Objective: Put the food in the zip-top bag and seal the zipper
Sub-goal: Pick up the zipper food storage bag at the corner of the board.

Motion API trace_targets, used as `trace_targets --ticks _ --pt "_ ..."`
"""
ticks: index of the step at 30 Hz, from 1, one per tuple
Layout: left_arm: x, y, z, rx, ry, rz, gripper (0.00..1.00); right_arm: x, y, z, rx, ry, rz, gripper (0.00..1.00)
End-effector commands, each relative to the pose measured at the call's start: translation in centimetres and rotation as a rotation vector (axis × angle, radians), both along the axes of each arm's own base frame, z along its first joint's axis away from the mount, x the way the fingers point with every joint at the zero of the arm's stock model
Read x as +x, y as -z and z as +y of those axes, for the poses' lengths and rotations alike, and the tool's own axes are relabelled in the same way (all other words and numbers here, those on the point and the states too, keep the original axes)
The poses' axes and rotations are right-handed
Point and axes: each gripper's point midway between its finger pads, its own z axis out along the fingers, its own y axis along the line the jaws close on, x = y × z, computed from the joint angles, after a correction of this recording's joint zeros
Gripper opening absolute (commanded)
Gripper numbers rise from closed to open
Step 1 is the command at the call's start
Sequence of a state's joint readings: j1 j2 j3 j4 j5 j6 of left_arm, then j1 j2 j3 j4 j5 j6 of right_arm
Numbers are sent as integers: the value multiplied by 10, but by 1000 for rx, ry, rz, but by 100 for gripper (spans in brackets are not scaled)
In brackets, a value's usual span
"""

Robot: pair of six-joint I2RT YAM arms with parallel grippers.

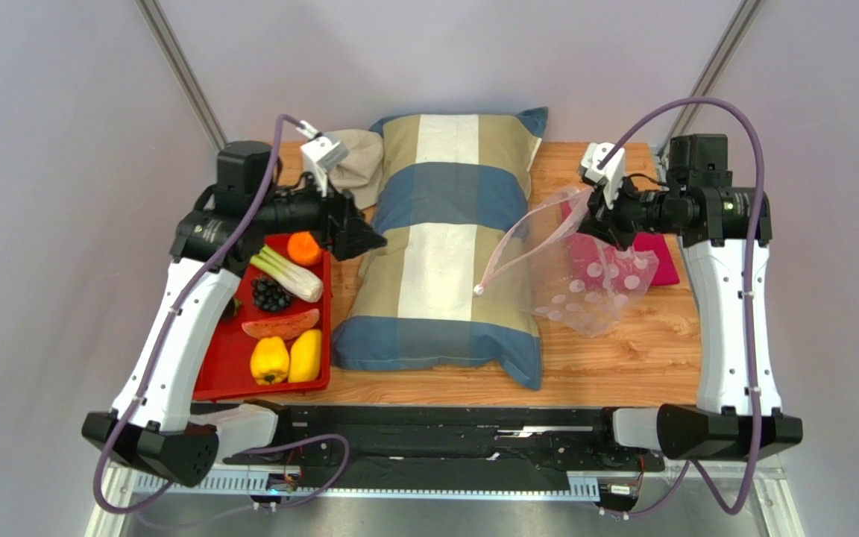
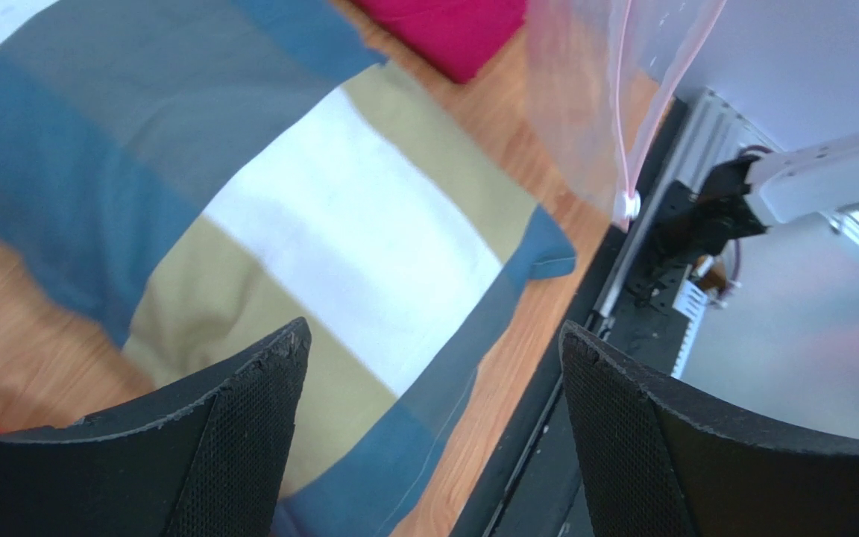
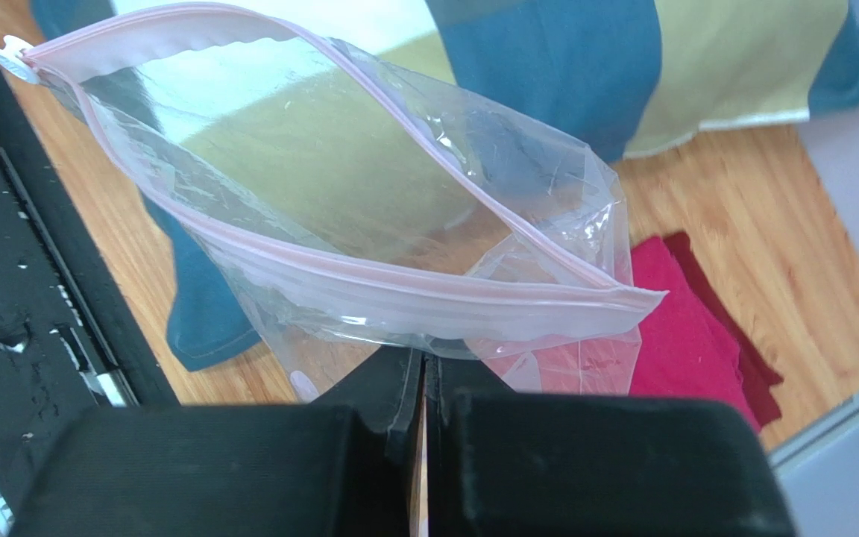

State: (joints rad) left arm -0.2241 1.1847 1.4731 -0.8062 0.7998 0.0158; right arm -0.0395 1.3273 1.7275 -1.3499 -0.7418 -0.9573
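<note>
While the right gripper (image 3: pixel 423 369) stays out of most of the top view behind its wrist, its own camera shows the two fingers pressed together on the plastic of the bag (image 3: pixel 400 224), just under the mouth. The bag is held up off the table (image 1: pixel 647 347) at the right, beside the striped pillow (image 1: pixel 445 246), with its dotted lower part hanging down over a magenta cloth (image 3: pixel 692 336). Its mouth gapes open, and the pink zipper (image 3: pixel 400 274) runs along both lips to a small white slider (image 3: pixel 14 62) at the end toward the pillow.

At the far left, the left gripper (image 2: pixel 434 336) hovers over the pillow's left edge, its fingers (image 2: pixel 255 436) spread wide and holding nothing.

All the food lies in a red tray (image 1: pixel 221 358) at the left of the table: an orange (image 1: pixel 305 247) farthest, then a celery stalk (image 1: pixel 286 274), a grape cluster (image 1: pixel 270 294), a reddish slice (image 1: pixel 281 326), and two yellow peppers (image 1: pixel 272 360) nearest.
</note>
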Motion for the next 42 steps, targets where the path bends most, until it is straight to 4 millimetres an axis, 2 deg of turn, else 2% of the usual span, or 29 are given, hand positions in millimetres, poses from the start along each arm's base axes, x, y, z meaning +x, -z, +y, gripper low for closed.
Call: trace_targets --ticks 1,3,4,5,6,11,12,16,21,26,28,29,31,32,33,35,36,38,39,42 --pt "-2 -29 -61 -80 144 -25 84 -49 3 22 62 -93 106 0" --pt "-3 -23 -89 -92 202 24 82 -58 2 31 69 -132 102 0" --pt "-14 -27 -106 -101 253 25 81 -61 2 34 68 -147 101 0" --pt "-14 -29 -116 -115 272 17 80 -64 6 36 69 -155 114 0" --pt "-11 -24 -127 -119 276 54 79 -67 6 38 67 -162 110 0" --pt "-18 -27 -169 -143 352 58 78 -77 13 48 79 -198 139 0" --pt "-16 -21 -175 -136 357 77 78 -78 15 49 81 -197 149 0" --pt "-17 -21 -190 -146 380 92 77 -78 23 53 79 -209 178 0" --pt "-21 -10 -209 -130 397 121 72 -80 24 59 93 -227 188 0" --pt "-24 6 -219 -98 400 157 66 -77 22 61 104 -222 197 0" --pt "-24 11 -220 -92 396 176 61 -75 22 61 105 -218 201 0" --pt "-24 14 -221 -88 393 190 52 -75 22 61 105 -212 206 0" --pt "-25 17 -221 -85 391 210 40 -72 22 62 113 -199 211 0" --pt "-24 19 -221 -80 384 221 12 -70 22 62 133 -142 253 1" --pt "-19 18 -220 -72 351 220 1 -60 21 63 142 -113 252 10" --pt "-13 15 -214 -87 283 264 0 -51 21 60 146 -40 291 24" --pt "-6 19 -212 -93 239 279 0 -48 16 60 167 12 323 42" --pt "7 10 -205 -127 137 280 0 -43 17 59 182 69 366 60" --pt "20 11 -200 -121 51 262 0 -42 14 58 214 125 404 70" --pt "35 -3 -193 -143 -64 247 0 -34 7 48 276 234 414 75"
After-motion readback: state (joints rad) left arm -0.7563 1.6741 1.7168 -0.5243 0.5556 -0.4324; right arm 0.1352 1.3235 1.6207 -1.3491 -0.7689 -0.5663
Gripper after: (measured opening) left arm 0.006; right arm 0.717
